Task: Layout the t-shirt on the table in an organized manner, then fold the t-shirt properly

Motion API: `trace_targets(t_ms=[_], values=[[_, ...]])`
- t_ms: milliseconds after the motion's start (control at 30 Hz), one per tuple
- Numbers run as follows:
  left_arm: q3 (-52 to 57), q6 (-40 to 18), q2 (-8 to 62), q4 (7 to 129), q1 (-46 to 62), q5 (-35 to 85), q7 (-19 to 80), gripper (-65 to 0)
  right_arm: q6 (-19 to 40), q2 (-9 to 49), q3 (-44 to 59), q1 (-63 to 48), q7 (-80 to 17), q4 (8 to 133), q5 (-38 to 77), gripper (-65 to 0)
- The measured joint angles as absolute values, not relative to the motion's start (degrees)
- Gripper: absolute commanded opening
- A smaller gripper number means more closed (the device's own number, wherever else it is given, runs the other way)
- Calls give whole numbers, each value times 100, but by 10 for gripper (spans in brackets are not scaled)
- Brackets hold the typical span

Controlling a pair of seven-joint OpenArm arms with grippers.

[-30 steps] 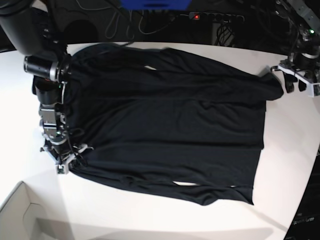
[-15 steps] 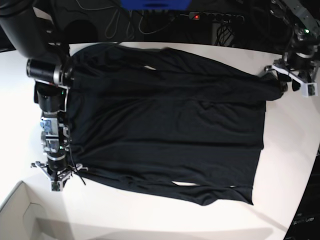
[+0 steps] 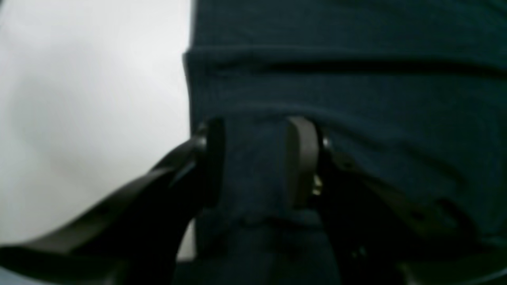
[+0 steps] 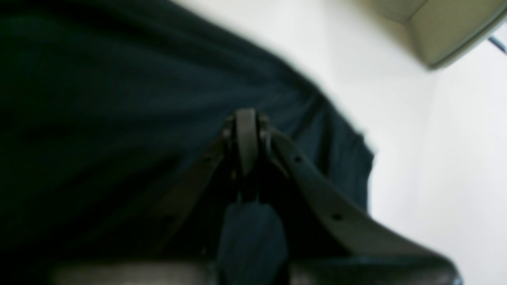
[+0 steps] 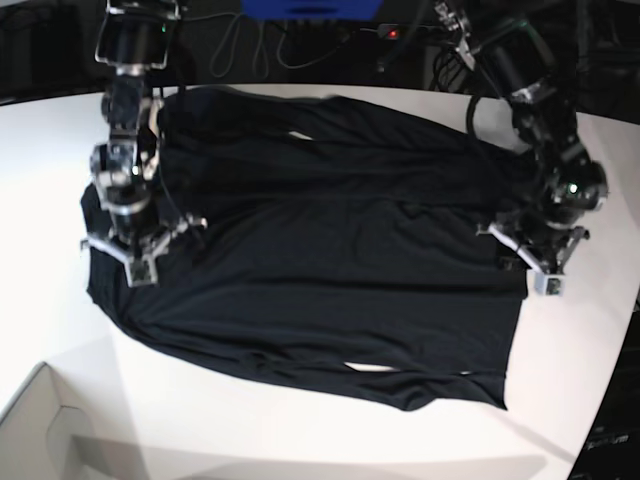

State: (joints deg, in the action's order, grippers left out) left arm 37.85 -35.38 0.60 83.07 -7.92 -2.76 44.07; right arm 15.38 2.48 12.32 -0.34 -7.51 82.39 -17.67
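The black t-shirt (image 5: 330, 260) lies spread flat across the middle of the white counter (image 5: 590, 330), softly wrinkled, plain, its hem running along the right side. The left tool (image 3: 257, 162) stands partly parted, nothing held between its pads. The right tool (image 4: 246, 138) is pinched shut above the cloth. A cardboard box (image 5: 40, 430) sits at the near left corner.

One black t-shirt (image 5: 330, 260), one white table (image 5: 45, 180), two grippers, and one cardboard box (image 5: 40, 435) beside the table.
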Motion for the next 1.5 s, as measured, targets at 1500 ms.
trace_targets(t_ms=[1500], values=[[3183, -2980, 1079, 9878, -384, 816, 4180, -404, 2272, -43, 1929, -2434, -1070, 9795, -1765, -650]])
